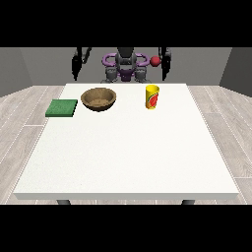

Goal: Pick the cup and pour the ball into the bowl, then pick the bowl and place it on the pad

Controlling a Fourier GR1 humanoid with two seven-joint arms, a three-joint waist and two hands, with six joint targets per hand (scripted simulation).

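Front view. The white table (128, 147) fills the middle of the frame, with the robot (125, 65) small at the 12 o'clock edge behind it. The task's things stand in a row along the far side. The green pad (62, 108) lies at about 10 o'clock from the table's centre, partly overhanging the table's edge there. The brown bowl (99, 98) sits just beside it, apart from it, towards 11 o'clock. The yellow cup (152, 97) stands upright at about 1 o'clock, well apart from the bowl. No ball can be made out inside the cup; a small red ball (155, 61) shows instead up by the arm at the view's right, above the table's far edge.

The hand at the view's right (164, 71) and the hand at the view's left (76, 69) both hang beside the torso, touching nothing; whether their fingers are apart or together cannot be told.

Judgement: no step has begun. Risks from here: a sideways approach could tip the upright cup; if the ball is not in the cup, the pour delivers nothing; and the overhanging pad could shift when the bowl is set on it.
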